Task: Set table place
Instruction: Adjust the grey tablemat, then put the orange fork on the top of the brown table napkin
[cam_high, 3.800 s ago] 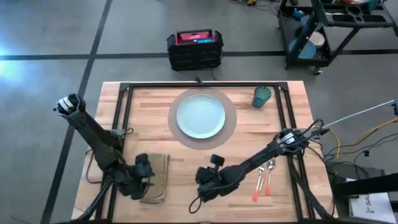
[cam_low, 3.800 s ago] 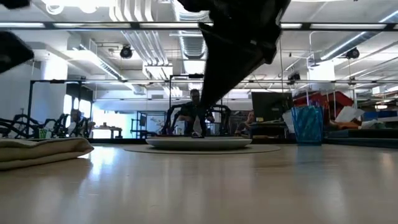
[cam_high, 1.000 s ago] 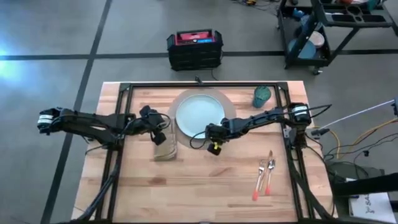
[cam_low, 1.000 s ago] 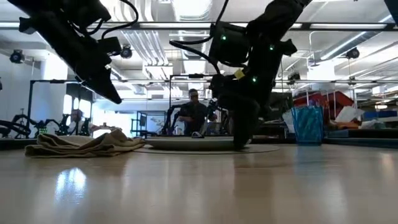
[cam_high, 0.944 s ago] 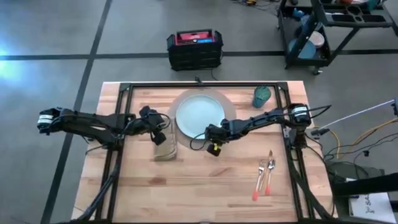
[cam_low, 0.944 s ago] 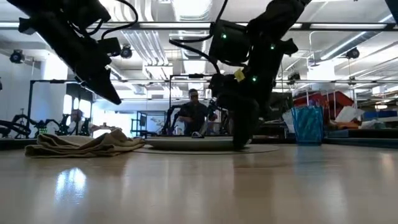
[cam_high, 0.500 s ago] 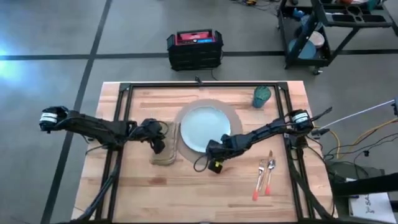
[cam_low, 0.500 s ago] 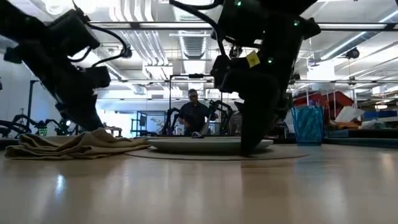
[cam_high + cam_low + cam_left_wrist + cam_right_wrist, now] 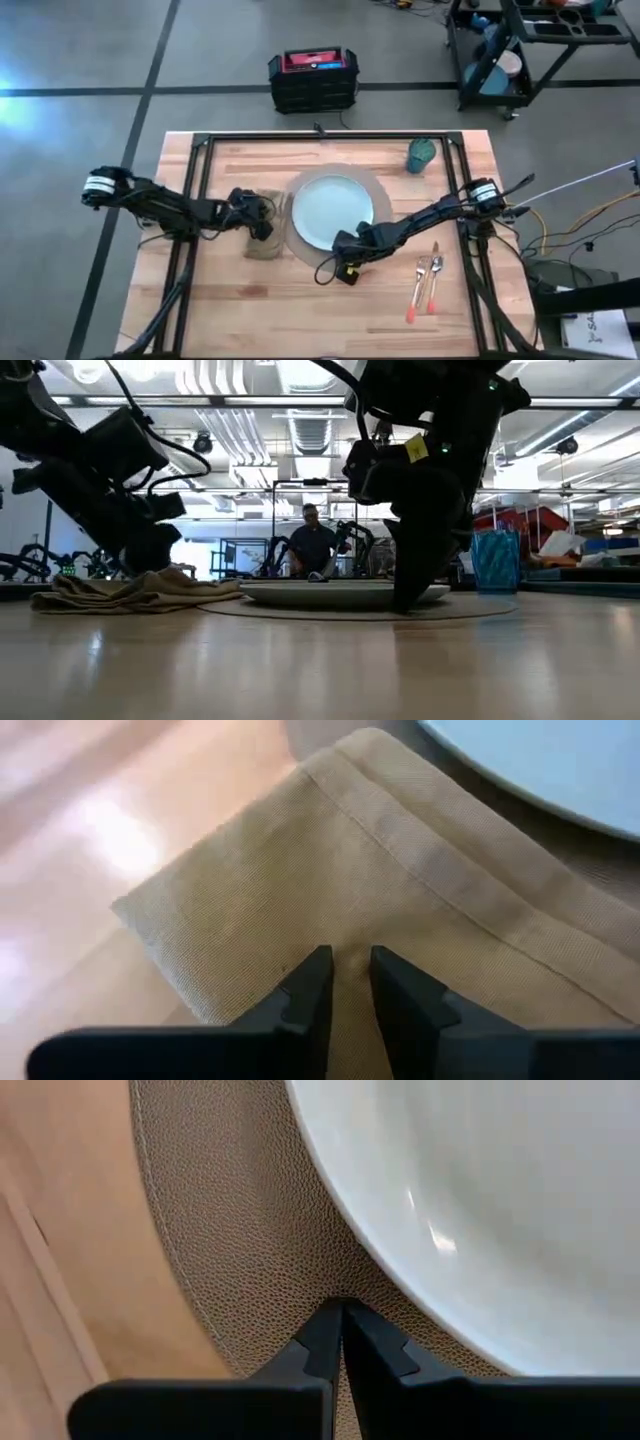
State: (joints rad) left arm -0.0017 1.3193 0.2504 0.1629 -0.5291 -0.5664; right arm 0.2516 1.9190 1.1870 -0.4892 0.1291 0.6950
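Both arms are working the centre of the worktop at once. The right end effector is sitting down at the near edge of the round tan mat, and in the right wrist view its fingers are pressed together w/ the tips pressing on the mat's pebbled top, just beside the rim of the pale blue plate. So it's pressing on the mat w/ closed fingers, plate riding on top, not gripping the plate itself.

The left end effector is over the tan cloth napkin, which is lying rumpled just beside the mat's left edge. In the left wrist view its fingers are nearly closed, only a narrow slit btwn them, w/ a ridge of napkin cloth nipped in there. In the low view the napkin is lying in a loose heap on the wood, left of the plate.

Elsewhere: the teal cup is standing at the far right, well apart from the mat. The fork and knife, orange handles, are lying side by side near the right edge, untouched.

Judgement: the step in hand is positioning, i.e. mat + plate being placed by the right arm, napkin being brought alongside by the left. Prob. under halfway, since cutlery and cup aren't set yet.

Next move calls for lifting the closed fingers off the mat w/o nudging the plate, and leaving the napkin flat, clear of the mat rather than bunched under its edge. Then the right arm needs a low, thin-object pick on the cutlery.
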